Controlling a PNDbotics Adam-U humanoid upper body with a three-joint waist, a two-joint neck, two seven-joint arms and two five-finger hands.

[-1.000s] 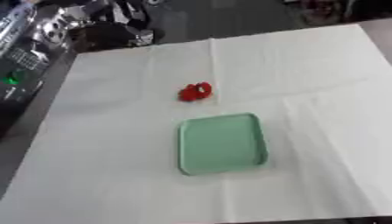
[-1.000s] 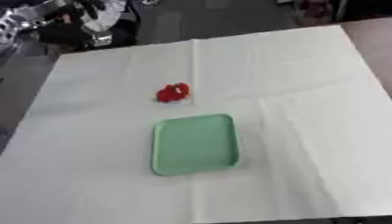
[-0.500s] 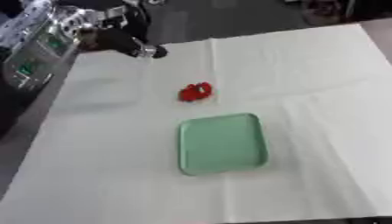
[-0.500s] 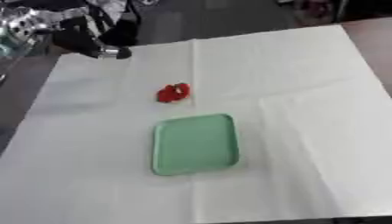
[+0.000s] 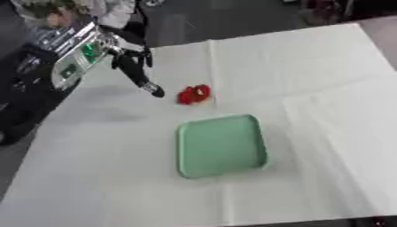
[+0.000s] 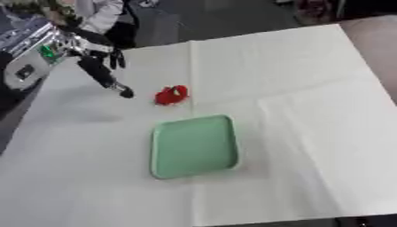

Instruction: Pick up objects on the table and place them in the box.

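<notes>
A small red object lies on the white tablecloth, just above a shallow green tray that holds nothing. My left hand reaches in from the upper left, its dark fingers partly bent and pointing down toward the red object. The fingertips hover a short way to the left of the object without touching it. My right hand shows in neither view.
The white cloth covers the table and spreads wide to the right and front. My left forearm with its silver housing fills the upper left corner. Dark floor lies beyond the far table edge.
My left arm has swung down and rightward from the upper left corner, with its fingers extending until the tips are close to the red object. Object and tray have not moved.
</notes>
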